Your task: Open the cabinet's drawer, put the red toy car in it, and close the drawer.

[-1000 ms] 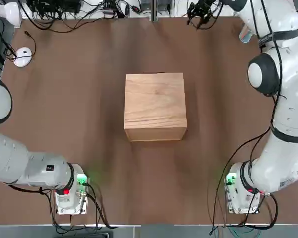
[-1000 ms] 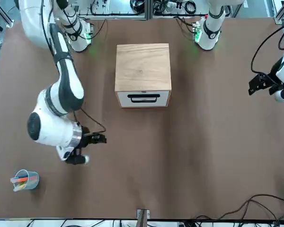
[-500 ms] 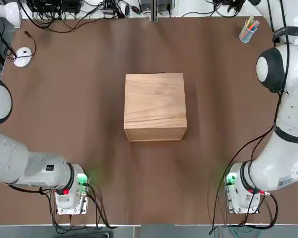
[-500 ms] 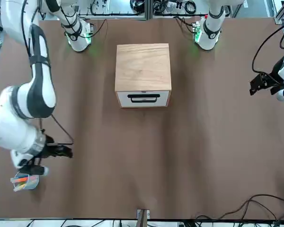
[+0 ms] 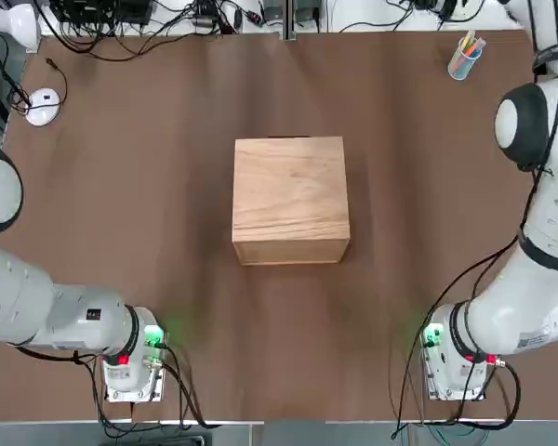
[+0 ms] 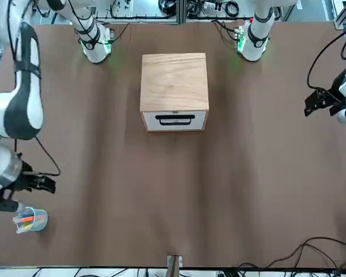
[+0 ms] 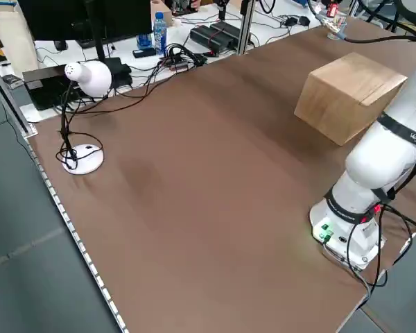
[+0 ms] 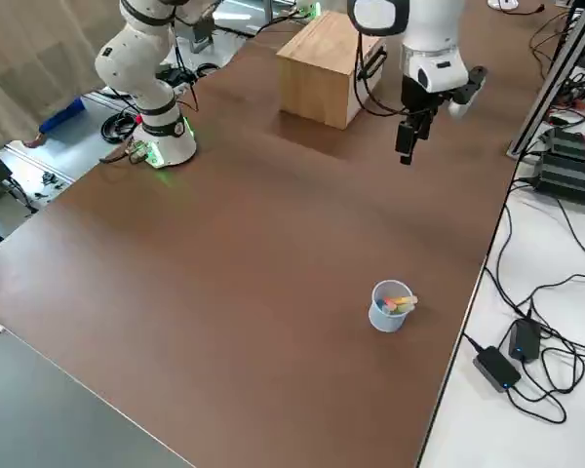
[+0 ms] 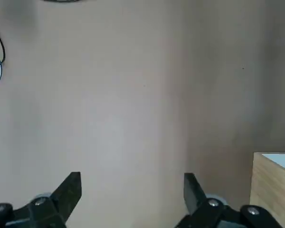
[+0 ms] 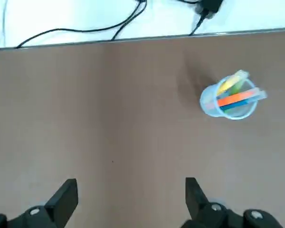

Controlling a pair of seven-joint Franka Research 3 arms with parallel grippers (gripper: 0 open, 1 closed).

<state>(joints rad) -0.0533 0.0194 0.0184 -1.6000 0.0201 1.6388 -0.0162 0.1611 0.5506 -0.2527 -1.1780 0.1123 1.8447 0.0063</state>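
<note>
From above, the cabinet (image 5: 291, 190) sits mid-worktop (image 5: 167, 242), bare surface all round it. In the front view its drawer (image 6: 174, 120) is shut; my right pincer (image 6: 38, 195) hangs well apart, by the cup (image 6: 32, 220), and my left pincer (image 6: 318, 108) is parked at the opposite side. The left wrist view shows wide, empty fingers, a cabinet corner off to one side. The right wrist view shows fingers wide, nothing between, and the cup near the worktop's edge.
</note>
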